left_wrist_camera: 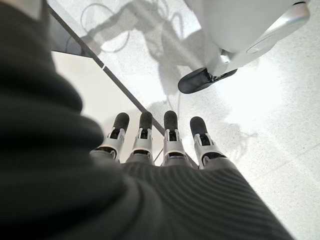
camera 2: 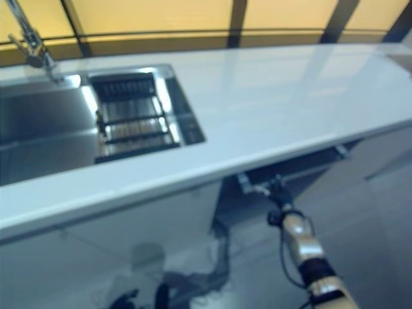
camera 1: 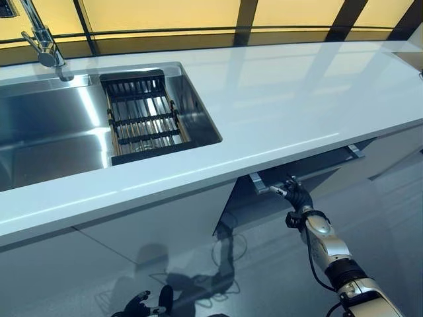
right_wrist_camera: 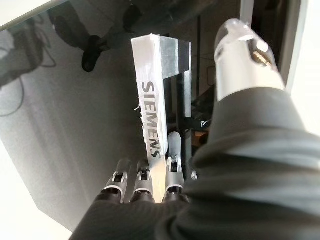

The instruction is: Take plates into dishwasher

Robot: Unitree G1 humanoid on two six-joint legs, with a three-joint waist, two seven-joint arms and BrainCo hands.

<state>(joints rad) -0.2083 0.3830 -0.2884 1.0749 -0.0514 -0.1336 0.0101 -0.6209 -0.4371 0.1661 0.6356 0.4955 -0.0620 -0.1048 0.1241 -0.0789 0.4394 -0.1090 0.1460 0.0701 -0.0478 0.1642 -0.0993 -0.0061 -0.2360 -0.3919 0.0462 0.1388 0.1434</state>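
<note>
Left eye view looks down on a long white countertop (camera 1: pixel 284 99) with a steel sink (camera 1: pixel 46 132) at its left end, a dark ribbed rack (camera 1: pixel 142 119) lying in the sink and a tap (camera 1: pixel 43 39) behind it; no plates show anywhere. Under the counter's edge the dishwasher door (camera 1: pixel 297 168) stands tipped slightly open at the top, and the right hand (camera 1: pixel 295 193) reaches up to its upper edge. Right eye view shows the same scene, with the left hand (camera 2: pixel 132 299) hanging low near the floor, well apart from the door. Left wrist view shows the left hand's fingers (left_wrist_camera: pixel 170 125) straight and side by side, holding nothing above the speckled floor (left_wrist_camera: pixel 280 125). Right wrist view shows the right hand's fingers (right_wrist_camera: pixel 142 182) hooked over the door's silver top edge. The door is probably stiff, heavy and spring-loaded, best taken along that top edge; the counter overhang crowds the hand from above.
</note>
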